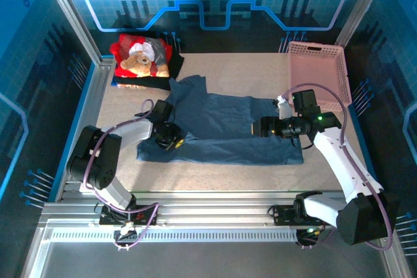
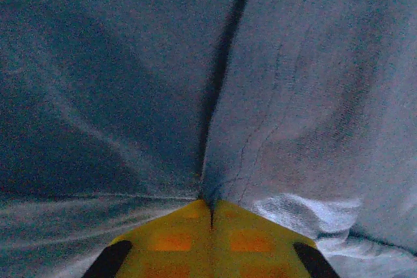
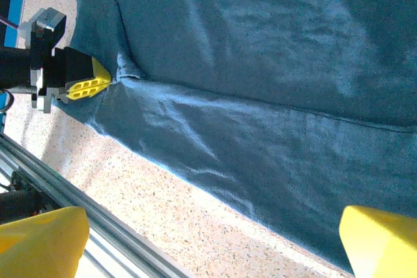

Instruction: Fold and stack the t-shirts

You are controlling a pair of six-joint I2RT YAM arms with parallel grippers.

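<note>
The slate-blue t-shirt (image 1: 221, 125) lies spread across the middle of the table, its near strip folded over. My left gripper (image 1: 171, 140) sits low at the shirt's left part. Its yellow fingers (image 2: 176, 239) are shut, with a ridge of the blue cloth (image 2: 293, 96) pinched at their tips. My right gripper (image 1: 258, 126) hovers over the shirt's right side, open, and its yellow fingertips (image 3: 39, 239) are wide apart above the shirt's near hem (image 3: 215, 180). The left gripper (image 3: 88, 86) also shows there at the cloth's edge. At the back left the red teddy-bear t-shirt (image 1: 140, 56) lies on the black one (image 1: 140, 84).
A pink lattice basket (image 1: 317, 69) stands at the back right corner. Bare speckled table (image 1: 215, 167) runs between the shirt's near hem and the aluminium frame rail (image 1: 208, 193). Blue enclosure walls stand on both sides.
</note>
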